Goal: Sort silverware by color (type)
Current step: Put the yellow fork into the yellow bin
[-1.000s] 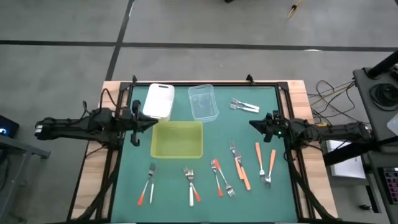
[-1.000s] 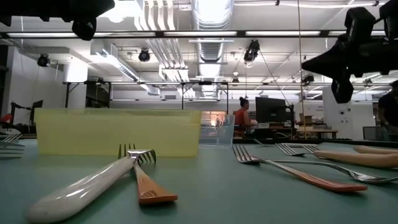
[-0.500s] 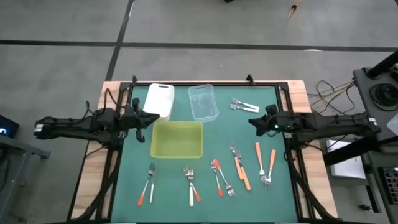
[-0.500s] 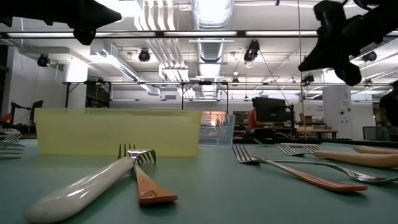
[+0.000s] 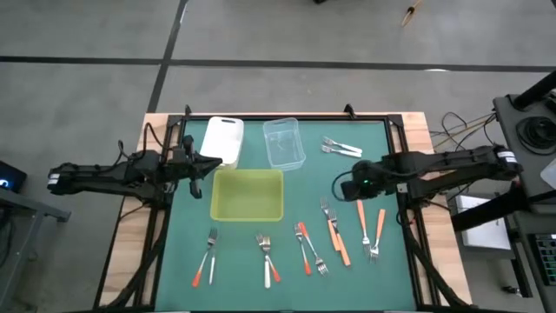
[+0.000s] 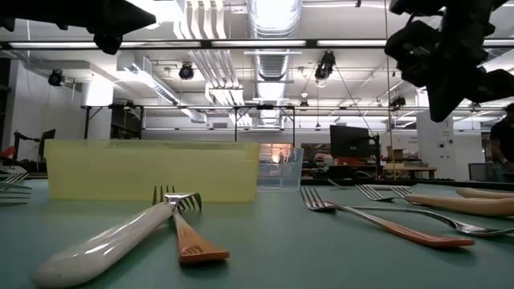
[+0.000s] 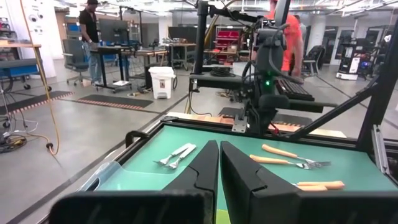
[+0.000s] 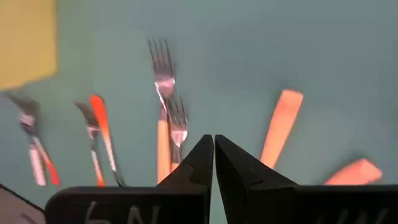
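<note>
Silverware (image 5: 334, 235) scattered; right tool (image 5: 340, 188) above, seemingly.

Left arm: stretched in from the table's left side, held level.
Left gripper (image 5: 211, 162): fingers pressed together, holding nothing.
Right arm: reaching in from the right, wrist tipped downward.
Right gripper (image 5: 340, 186): fingers closed, empty.

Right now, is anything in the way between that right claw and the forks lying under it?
Nothing visible. The right gripper, shut, hangs above bare mat beside the orange-handled forks, with only open air between them.
</note>
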Controlling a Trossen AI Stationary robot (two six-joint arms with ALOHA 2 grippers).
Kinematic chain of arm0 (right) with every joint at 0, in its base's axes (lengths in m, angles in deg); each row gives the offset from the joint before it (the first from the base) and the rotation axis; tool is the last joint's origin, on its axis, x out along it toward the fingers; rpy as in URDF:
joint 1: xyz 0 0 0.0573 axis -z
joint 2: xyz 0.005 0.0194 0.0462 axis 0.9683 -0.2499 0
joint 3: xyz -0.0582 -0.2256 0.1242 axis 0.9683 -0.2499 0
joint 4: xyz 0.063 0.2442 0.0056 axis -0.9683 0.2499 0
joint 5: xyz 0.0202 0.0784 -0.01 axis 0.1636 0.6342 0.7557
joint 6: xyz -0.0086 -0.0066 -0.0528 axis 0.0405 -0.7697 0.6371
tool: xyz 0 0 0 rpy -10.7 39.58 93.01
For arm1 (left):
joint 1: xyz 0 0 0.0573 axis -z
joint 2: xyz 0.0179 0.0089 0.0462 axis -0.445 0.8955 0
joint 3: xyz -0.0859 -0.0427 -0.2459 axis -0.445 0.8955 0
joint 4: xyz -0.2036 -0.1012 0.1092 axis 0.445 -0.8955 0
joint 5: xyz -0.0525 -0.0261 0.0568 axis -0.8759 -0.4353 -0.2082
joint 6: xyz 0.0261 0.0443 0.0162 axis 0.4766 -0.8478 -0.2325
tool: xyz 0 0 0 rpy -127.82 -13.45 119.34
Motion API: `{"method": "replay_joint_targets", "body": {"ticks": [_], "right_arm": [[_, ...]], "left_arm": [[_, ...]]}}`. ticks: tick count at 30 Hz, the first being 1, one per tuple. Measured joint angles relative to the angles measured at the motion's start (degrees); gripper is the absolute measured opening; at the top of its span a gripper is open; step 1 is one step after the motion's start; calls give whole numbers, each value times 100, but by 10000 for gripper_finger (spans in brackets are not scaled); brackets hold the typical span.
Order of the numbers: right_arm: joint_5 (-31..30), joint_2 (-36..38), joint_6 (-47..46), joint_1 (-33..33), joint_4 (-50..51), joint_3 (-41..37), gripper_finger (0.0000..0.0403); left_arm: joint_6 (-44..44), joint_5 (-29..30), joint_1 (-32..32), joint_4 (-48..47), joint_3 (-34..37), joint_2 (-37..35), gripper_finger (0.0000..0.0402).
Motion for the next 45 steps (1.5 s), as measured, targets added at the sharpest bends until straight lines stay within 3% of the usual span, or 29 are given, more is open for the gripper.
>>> {"method": "replay_joint_targets", "body": {"ticks": [6,14,21,25,32,45], "right_arm": [[774,-1080,474,-218,173,294,9],[786,-1861,503,-263,195,569,29],[788,-2322,588,-287,735,765,88],[786,-2490,702,-291,1450,814,120],[569,-2565,1102,-289,1327,620,172],[287,-2505,976,-289,525,-112,192]], "left_arm": [[0,0,0,-7,2,0,0],[0,-2,0,-9,7,0,0],[0,-2,0,-33,7,-2,0],[0,-4,0,-61,11,0,0],[0,-4,0,-66,11,0,0],[0,-4,0,-70,11,-2,0]]}}
